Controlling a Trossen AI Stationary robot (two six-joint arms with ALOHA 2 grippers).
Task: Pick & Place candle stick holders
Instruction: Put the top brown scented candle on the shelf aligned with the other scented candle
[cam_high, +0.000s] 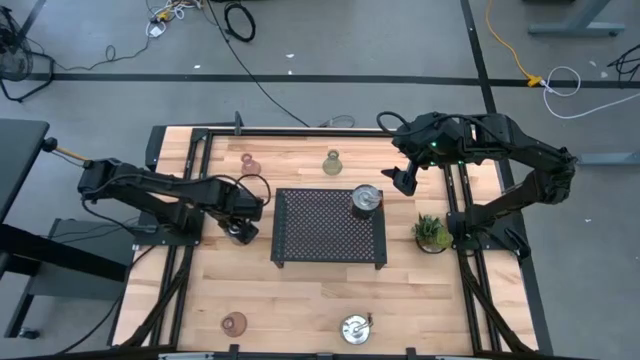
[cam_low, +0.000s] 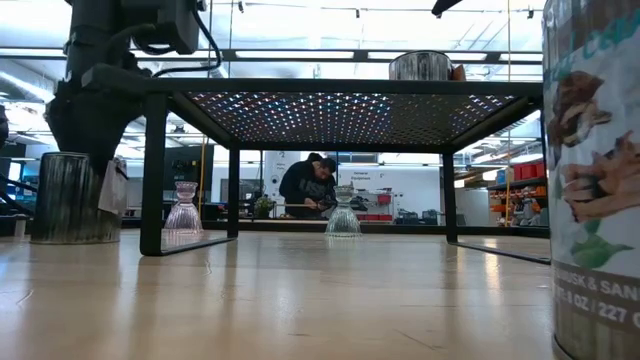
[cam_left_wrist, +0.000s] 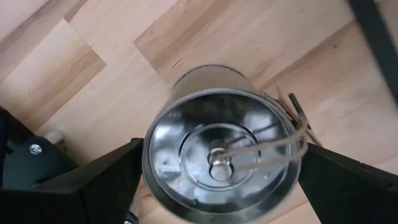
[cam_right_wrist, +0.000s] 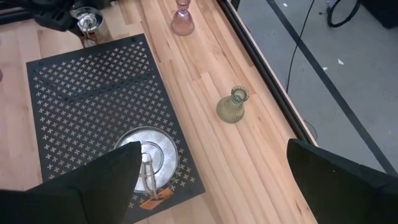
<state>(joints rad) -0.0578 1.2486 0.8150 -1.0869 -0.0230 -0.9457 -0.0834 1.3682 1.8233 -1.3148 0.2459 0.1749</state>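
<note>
One silver holder (cam_high: 366, 199) already stands on the black perforated tray (cam_high: 320, 235), at its far right corner, so the task looks barely begun (assuming the tray is the goal, which the pictures do not settle); five pieces seem left. The left gripper (cam_high: 240, 230) is down just off the tray's left edge, its fingers (cam_left_wrist: 93, 180) spread wide on either side of a second silver holder (cam_left_wrist: 221, 158) that sits on the table (cam_high: 300, 300); they flank its wall without visibly pressing it, so I judge this the approach to a grasp, not yet a hold. The right gripper (cam_high: 405, 178) hangs above the table beyond the tray's far right corner, its jaws parted and empty. Still out on the wood: a pink glass holder (cam_high: 248, 161) and the olive-green glass holder (cam_high: 332, 163) along the far edge, another pink glass holder (cam_high: 234, 323) near the near-left corner, and the third silver holder (cam_high: 356, 328) at the near edge. A small potted plant (cam_high: 432, 233) stands just right of the tray, near the right arm's base; it could hamper a reach along that side; otherwise the tray's top is mostly bare.
</note>
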